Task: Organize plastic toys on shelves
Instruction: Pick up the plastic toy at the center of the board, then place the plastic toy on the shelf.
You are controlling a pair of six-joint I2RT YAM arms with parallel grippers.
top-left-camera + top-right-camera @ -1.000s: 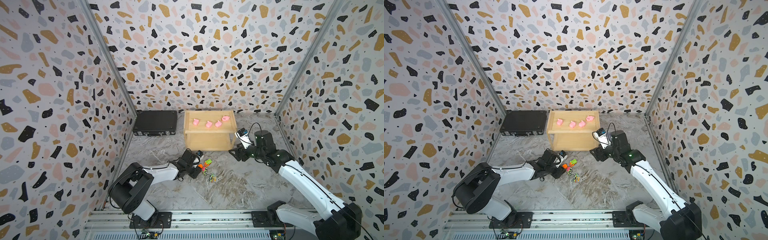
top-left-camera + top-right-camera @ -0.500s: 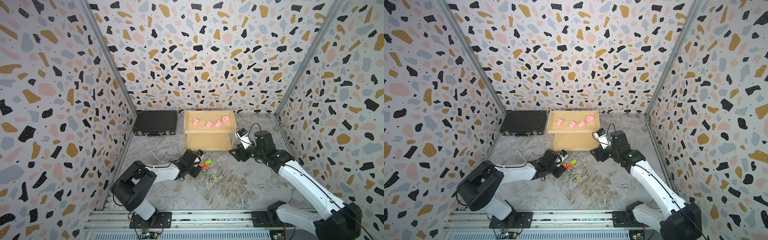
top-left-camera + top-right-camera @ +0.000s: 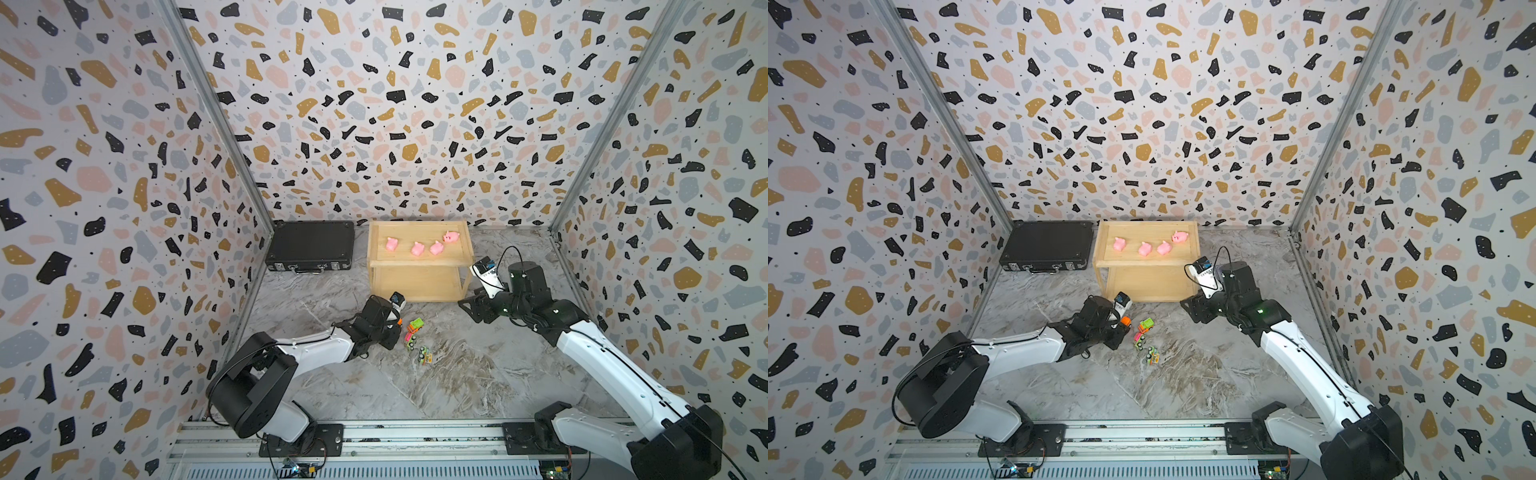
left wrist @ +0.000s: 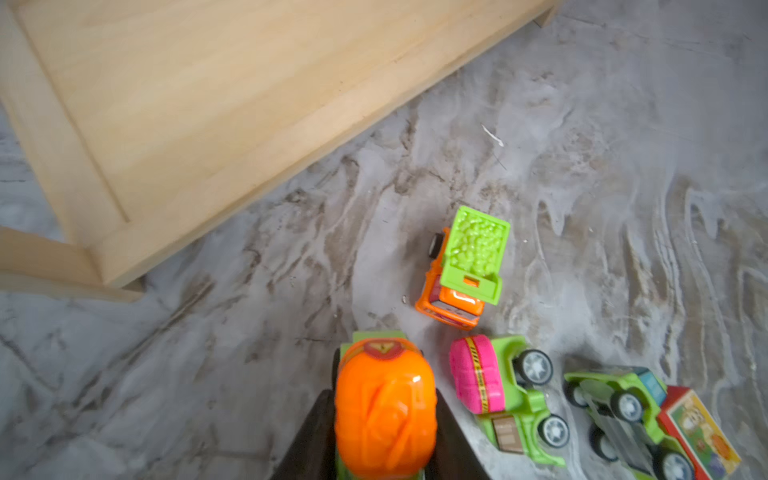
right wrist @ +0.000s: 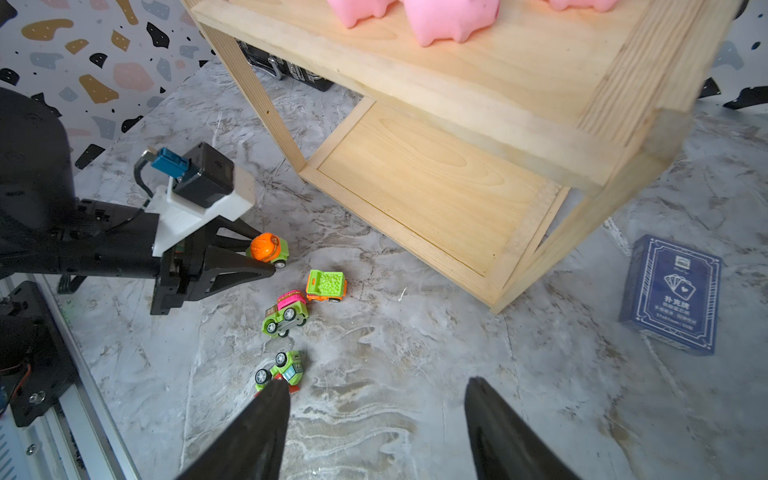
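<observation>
Several pink pigs stand on the top tier of the wooden shelves. On the floor in front, my left gripper is shut on the orange mixer truck, one finger against each side. Beside it sit a dump truck with a green bed, a pink-drum truck on its side and an overturned green car. My right gripper hangs open and holds nothing, by the shelves' front right corner.
A black hard case lies left of the shelves against the back wall. A blue card box lies on the floor right of the shelves. The lower tier holds nothing. Patterned walls close three sides; a metal rail runs along the front.
My left gripper's jaws have closed in on the orange mixer truck. The right arm and the other toys have not moved.
</observation>
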